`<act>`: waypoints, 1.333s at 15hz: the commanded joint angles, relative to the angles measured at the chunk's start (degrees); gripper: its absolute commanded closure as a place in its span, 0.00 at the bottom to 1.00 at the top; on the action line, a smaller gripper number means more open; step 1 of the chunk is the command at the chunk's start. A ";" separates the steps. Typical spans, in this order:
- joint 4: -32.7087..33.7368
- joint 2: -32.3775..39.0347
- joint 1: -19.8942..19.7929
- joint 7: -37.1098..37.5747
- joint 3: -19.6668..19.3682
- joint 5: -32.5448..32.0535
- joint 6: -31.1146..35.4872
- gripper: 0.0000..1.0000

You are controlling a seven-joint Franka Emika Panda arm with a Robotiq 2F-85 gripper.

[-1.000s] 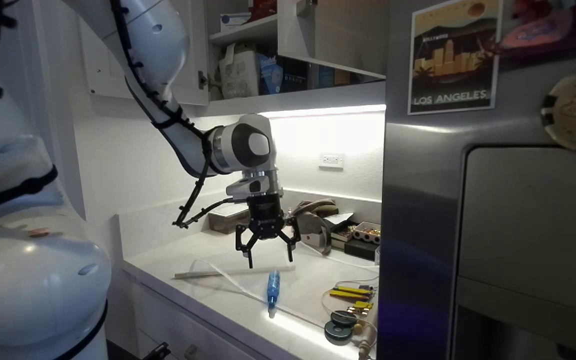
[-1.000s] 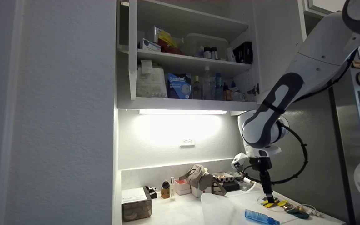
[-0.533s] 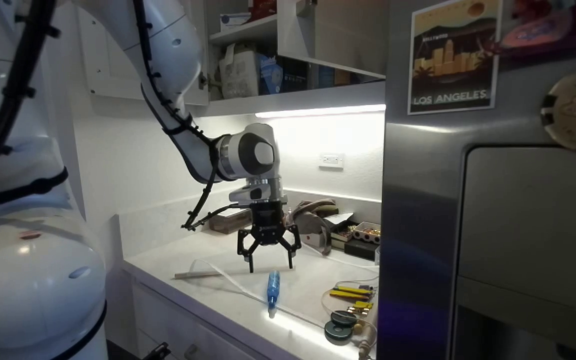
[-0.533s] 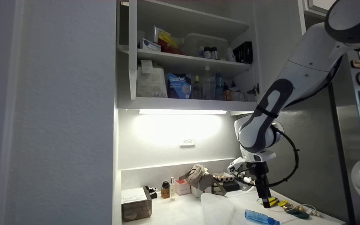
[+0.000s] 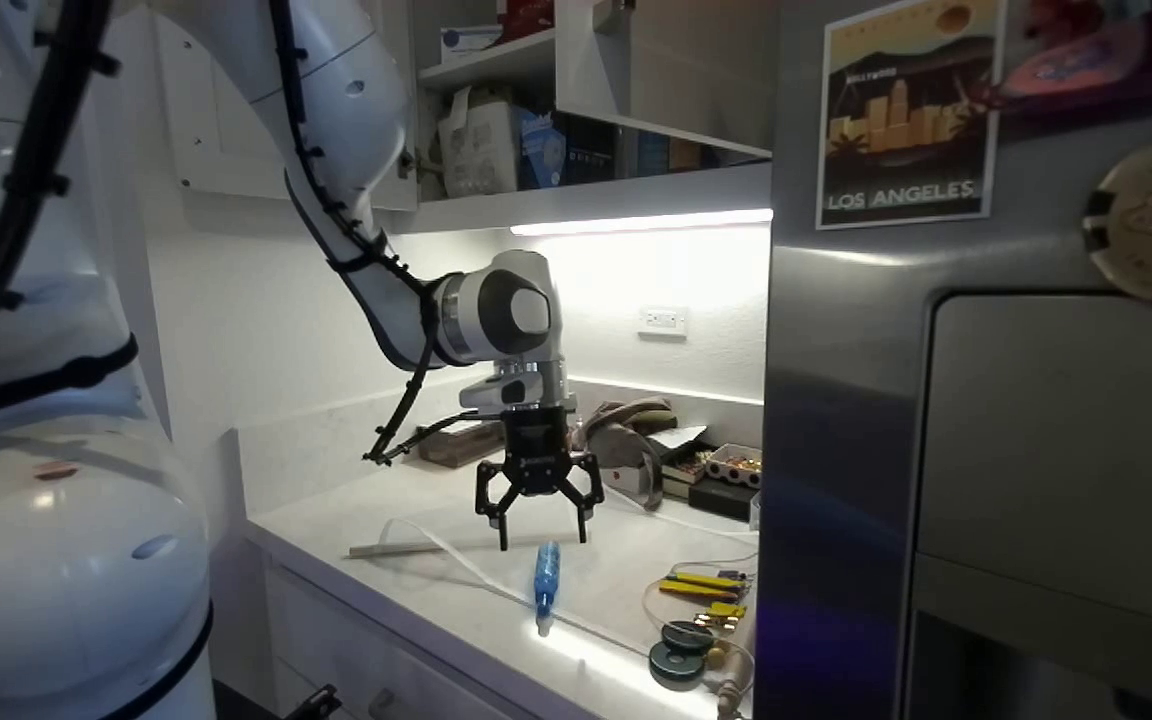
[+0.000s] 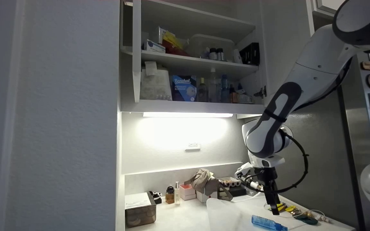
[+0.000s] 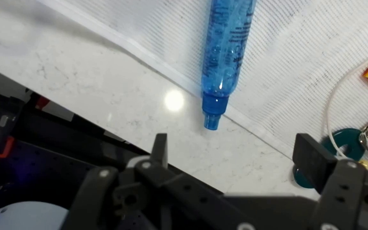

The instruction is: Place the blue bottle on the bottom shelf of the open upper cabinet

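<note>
The blue bottle (image 5: 547, 575) lies on its side on the white counter. It also shows in an exterior view (image 6: 267, 222) and in the wrist view (image 7: 227, 51), partly on a white mesh cloth, its cap end over bare counter. My gripper (image 5: 543, 544) points down, open and empty, above the counter near the bottle; it also shows in an exterior view (image 6: 275, 213). In the wrist view the wide-apart fingertips (image 7: 230, 139) are short of the cap end, not around the bottle. The upper cabinet (image 6: 284, 48) has its doors open. Its bottom shelf (image 6: 191, 105) sits above the light strip.
On the bottom shelf stand a Benehal box (image 6: 184, 88), a white pack (image 6: 156, 84) and several bottles. On the counter are yellow tools (image 5: 701, 585), dark green discs (image 5: 678, 655), a cord, a bag (image 5: 626, 445) and boxes. The fridge (image 5: 846, 400) stands beside the counter.
My gripper has come down toward the counter, mostly in the first half second. It stays open. The bottle has not moved.
</note>
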 commanded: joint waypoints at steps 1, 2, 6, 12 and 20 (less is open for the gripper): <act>-1.93 -0.02 -4.58 0.00 3.02 0.89 3.63 0.00; -2.29 -0.40 -6.71 0.00 4.53 1.15 4.10 0.00; -3.58 -1.48 -14.22 0.00 12.76 2.75 7.23 0.00; -3.63 -1.65 -22.33 -0.02 27.77 10.42 7.08 0.00; -3.10 -3.98 -41.30 -0.02 50.08 13.88 6.78 0.00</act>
